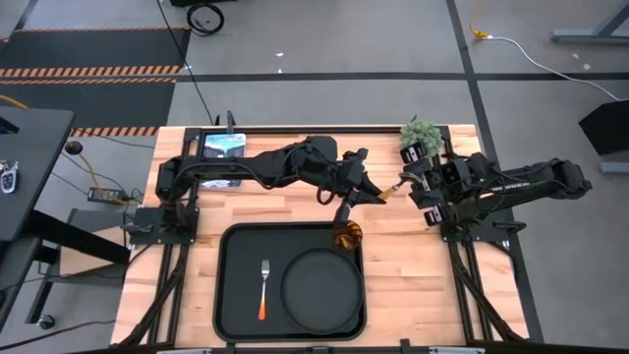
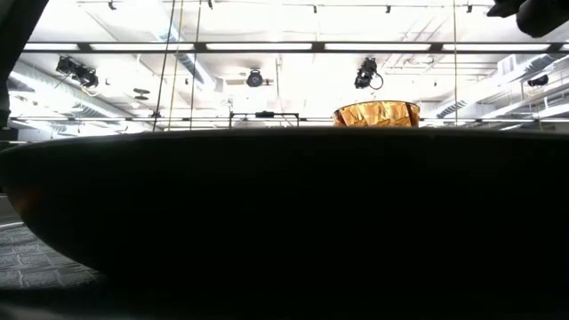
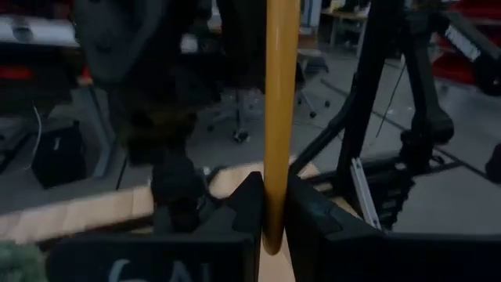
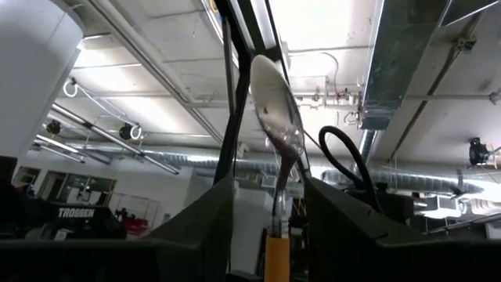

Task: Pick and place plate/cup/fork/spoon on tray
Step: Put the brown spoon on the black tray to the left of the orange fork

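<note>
Spoon (image 3: 280, 117) is pinched at its handle by left gripper (image 3: 270, 211); right gripper (image 4: 266, 196), at three o'clock, has fingers spread around it.

So the left gripper (image 3: 272, 205) has its two dark fingers (image 3: 244, 207) pinched tight on the spoon's (image 3: 280, 94) yellowish-orange handle, which stands straight up between them. Light wooden table (image 3: 94, 210) sits behind, plus the other dark arm (image 3: 160, 102) close by and some office chairs (image 3: 235, 113) further back.
</note>
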